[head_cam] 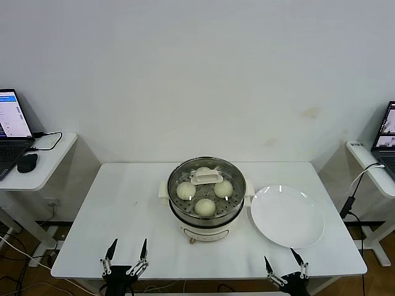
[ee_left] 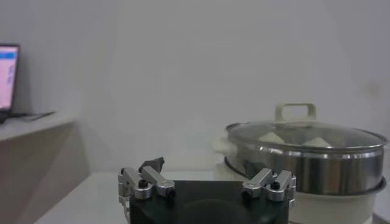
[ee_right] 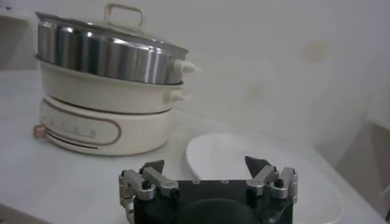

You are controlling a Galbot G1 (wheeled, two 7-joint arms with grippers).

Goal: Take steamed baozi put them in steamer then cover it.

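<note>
Both claws stood spread and empty at the table's near edge, the lidded steamer well beyond them.

The left gripper (head_cam: 126, 254) sat at the lower left of the head view, the right gripper (head_cam: 286, 265) at the lower right, each with its fingers apart and holding nothing. No brand, label or legible writing showed on any item; the laptop screen (head_cam: 12, 115) at the far left edge was too small to read. Up and between the claws, at frame centre, stood the steamer (head_cam: 207, 213) on the white table (head_cam: 123, 203), the cover (head_cam: 207, 178) seated on its rim, and the steamed baozi (head_cam: 205, 206) visible under the glass. The white plate (head_cam: 287, 216) lay bare just right of the steamer, above the right gripper.
</note>
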